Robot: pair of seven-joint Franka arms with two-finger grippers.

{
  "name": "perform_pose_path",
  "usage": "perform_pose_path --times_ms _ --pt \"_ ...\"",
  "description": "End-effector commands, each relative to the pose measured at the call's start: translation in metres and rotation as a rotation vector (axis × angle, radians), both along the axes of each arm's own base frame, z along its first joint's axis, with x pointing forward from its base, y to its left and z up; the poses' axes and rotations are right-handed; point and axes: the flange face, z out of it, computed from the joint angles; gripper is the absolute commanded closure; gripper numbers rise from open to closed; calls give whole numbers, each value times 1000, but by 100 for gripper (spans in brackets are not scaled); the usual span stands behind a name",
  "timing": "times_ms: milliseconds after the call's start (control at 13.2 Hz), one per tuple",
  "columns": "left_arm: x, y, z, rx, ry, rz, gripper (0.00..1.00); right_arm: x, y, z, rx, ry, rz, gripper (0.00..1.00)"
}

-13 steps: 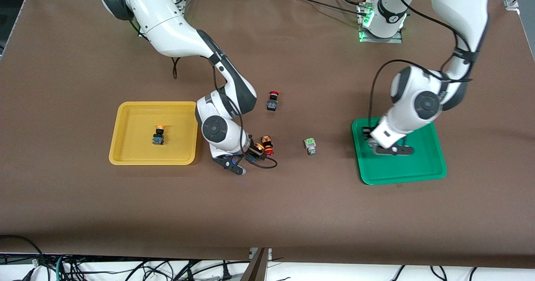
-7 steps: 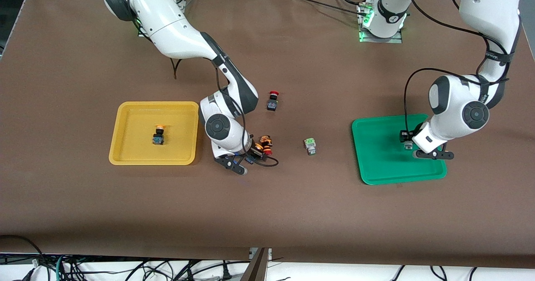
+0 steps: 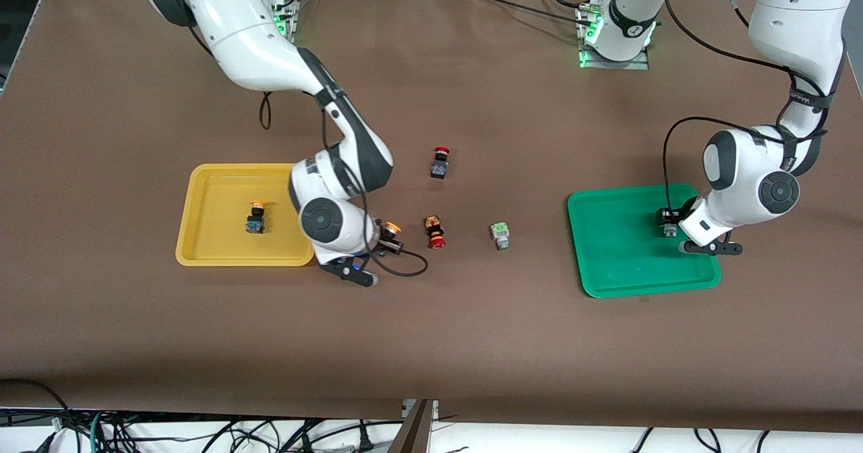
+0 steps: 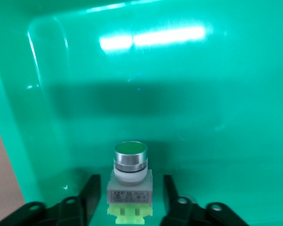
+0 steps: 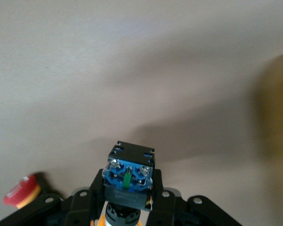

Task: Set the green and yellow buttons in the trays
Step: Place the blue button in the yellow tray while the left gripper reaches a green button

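My right gripper point(image 3: 377, 243) pinches a yellow button point(image 3: 390, 228) just off the surface, cap end buried between the fingers in the right wrist view, blue-black body point(image 5: 129, 175) sticking out past the tips. The key relation: the yellow tray point(image 3: 202, 251) lies right beside this gripper, toward the right arm's end of the surface, so I judge the carry is short and sideways over the rim. One yellow button point(image 3: 256, 216) already sits inside that tray. My right arm reaches down bent at the elbow, wrist tilted low. My left gripper point(image 3: 682, 236) is low in the green tray point(image 3: 607, 264), fingers point(image 4: 87, 195) spread a little on either side of a green button point(image 4: 129, 181) that lies on its side on the tray floor, apparently let go. Another green button point(image 3: 499, 235) lies on the surface between the trays, nearer the left arm. Two red buttons point(image 3: 435, 231) point(image 3: 439, 162) lie near it.
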Motion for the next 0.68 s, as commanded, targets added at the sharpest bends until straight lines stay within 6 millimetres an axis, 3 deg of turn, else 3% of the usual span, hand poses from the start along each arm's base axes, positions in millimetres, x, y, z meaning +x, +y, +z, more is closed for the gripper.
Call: perform_pose_path --times_ms 0,151,302,453,529,605 --pt "29 -19 27 -3 -62 -29 0 -23 -69 34 -32 32 126 94" --pt "54 -76 54 -49 -128 -14 0 -49 -126 27 -38 25 194 89" --pt "59 -152 62 -71 -142 71 0 -75 -168 -7 -44 -21 236 80" --pt "68 -223 69 -100 -162 132 0 -87 -188 -40 -53 -88 269 65" --pt "69 -251 68 -110 -164 166 0 -90 -189 -46 -57 -99 267 52" --pt "63 -284 60 -118 -150 194 0 -88 -188 -43 -56 -103 258 31"
